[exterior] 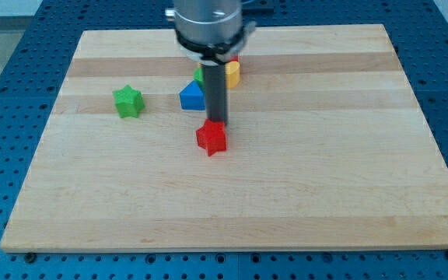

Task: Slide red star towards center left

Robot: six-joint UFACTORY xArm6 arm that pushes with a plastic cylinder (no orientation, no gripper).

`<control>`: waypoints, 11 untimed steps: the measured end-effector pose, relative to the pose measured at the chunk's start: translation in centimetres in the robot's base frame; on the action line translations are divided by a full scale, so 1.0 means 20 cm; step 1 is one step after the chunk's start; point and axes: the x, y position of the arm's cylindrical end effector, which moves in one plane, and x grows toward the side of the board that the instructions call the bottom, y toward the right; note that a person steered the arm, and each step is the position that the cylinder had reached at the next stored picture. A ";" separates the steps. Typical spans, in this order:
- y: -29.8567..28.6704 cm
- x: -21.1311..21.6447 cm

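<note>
Camera view frames a pale wooden board [232,202] resting on a blue perforated table [6,62]. From the view's top a grey cylindrical arm housing [208,23] is seen reaching down, and a straight dark rod [215,89] is carried beneath it. No fingers are fitted to this arm, so nothing can be said to be apart, together or clamped; only the rod's lower end is offered, and my tip [216,122] is seen set down on the board.

The red star [211,138] is found just below my tip towards the view's bottom, apparently touching it or very nearly so; whether real contact is made cannot be told. The star is placed close to the board's middle, slightly towards the view's left of centre.

A blue triangular block [192,96] is seen up and to the view's left of my tip, just beside the rod. A yellow block [231,73] is seen up and to the view's right of the rod, its shape partly hidden. A second green block [199,75] is glimpsed behind the rod above the blue one, and its shape cannot be made out. A green star [128,101] is placed well apart from my tip, towards the view's left and slightly higher.
</note>
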 end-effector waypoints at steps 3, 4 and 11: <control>0.09 0.53; -0.31 0.50; -0.51 0.12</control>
